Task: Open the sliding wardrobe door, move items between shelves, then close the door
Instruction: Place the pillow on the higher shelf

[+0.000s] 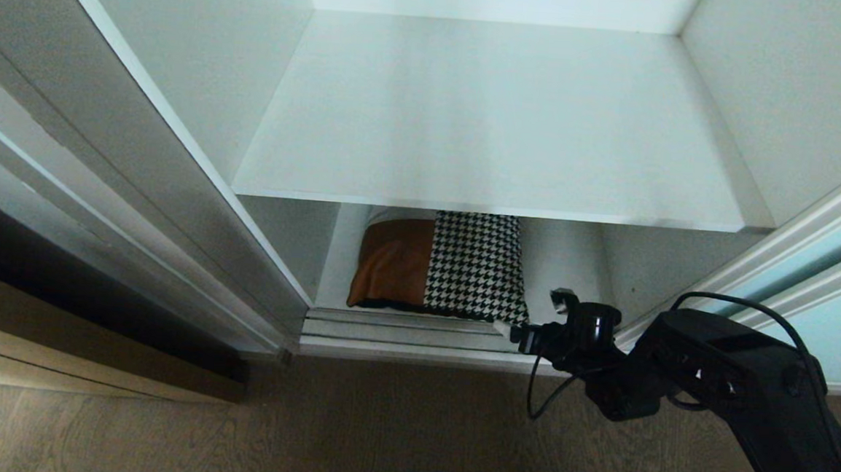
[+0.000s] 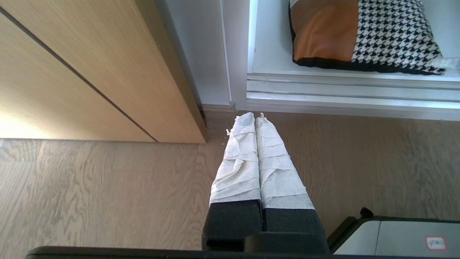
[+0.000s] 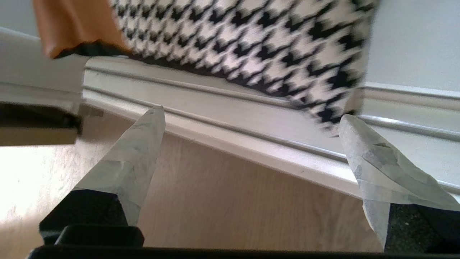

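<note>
The cushion [image 1: 437, 262], tan leather and black-and-white houndstooth, lies on the lower shelf [image 1: 561, 263] under the bare white upper shelf [image 1: 493, 116]. The frosted aqua sliding wardrobe door [image 1: 816, 326] stands pushed to the right, so the interior is exposed. My right gripper [image 1: 531, 313] is open, low in front of the floor track and just off the cushion's near right corner. In the right wrist view this gripper [image 3: 251, 114] holds nothing, with the cushion [image 3: 251, 39] just beyond its fingertips. My left gripper [image 2: 254, 116] is shut and empty over the floor; the cushion [image 2: 359, 32] lies further off.
A silver floor track [image 1: 400, 333] runs along the wardrobe's front edge. White side walls bound the opening. A tan wood-grain door [image 2: 90, 72] stands left of the wardrobe. Wood floor [image 1: 306, 433] lies in front. A part of my base [image 2: 395, 233] shows beside the left gripper.
</note>
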